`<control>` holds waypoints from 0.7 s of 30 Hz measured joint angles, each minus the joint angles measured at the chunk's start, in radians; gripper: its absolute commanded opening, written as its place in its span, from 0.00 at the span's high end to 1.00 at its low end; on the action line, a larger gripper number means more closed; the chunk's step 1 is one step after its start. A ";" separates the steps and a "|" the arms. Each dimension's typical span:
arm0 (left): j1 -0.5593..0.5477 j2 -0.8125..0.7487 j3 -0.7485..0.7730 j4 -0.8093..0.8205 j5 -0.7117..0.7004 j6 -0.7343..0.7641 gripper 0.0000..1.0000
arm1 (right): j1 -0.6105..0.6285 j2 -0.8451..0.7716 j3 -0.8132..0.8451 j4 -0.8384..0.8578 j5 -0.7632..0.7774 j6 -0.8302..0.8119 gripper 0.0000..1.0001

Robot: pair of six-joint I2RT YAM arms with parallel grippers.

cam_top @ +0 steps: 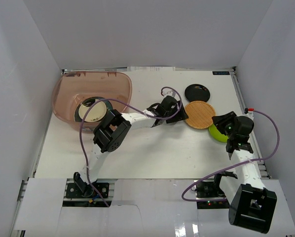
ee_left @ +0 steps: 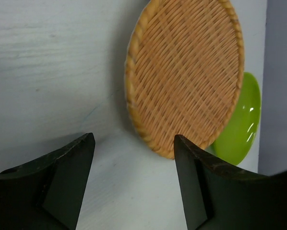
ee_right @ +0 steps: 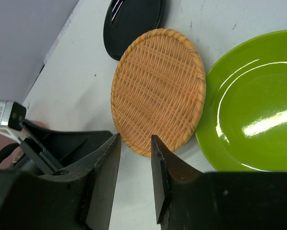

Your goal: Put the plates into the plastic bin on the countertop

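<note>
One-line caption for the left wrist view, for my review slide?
Open left gripper faces the orange woven plate on the white countertop, lime green plate beside it.

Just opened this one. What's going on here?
Two arms are clearing plates into the plastic bin, where a cream plate already lies. Three are left on the countertop: the orange woven plate, the black plate and the lime green plate. The left gripper, open and empty, sits low at the woven plate's edge, seemingly lining up to take it. The right gripper hovers by the green plate, jaws narrowly apart, holding nothing.
</note>
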State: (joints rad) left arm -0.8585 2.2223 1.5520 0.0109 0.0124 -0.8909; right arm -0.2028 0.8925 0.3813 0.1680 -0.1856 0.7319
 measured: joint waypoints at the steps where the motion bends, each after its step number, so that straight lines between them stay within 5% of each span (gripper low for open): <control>1: 0.000 0.020 0.024 0.009 -0.002 -0.010 0.27 | 0.000 0.000 0.000 0.000 -0.005 0.002 0.62; 7: 0.006 0.123 0.118 0.069 -0.004 -0.065 0.54 | -0.001 0.000 -0.006 0.003 -0.031 0.002 0.59; 11: 0.014 0.158 0.135 0.090 -0.006 -0.106 0.98 | -0.023 0.000 -0.010 0.003 -0.037 -0.002 0.48; 21: 0.058 -0.100 -0.237 0.221 0.026 -0.117 1.00 | -0.131 -0.013 -0.018 -0.040 0.005 -0.032 0.37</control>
State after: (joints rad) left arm -0.8001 2.1220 1.3155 0.2317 0.0380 -1.0084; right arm -0.3336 0.8795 0.3630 0.1280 -0.1802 0.6994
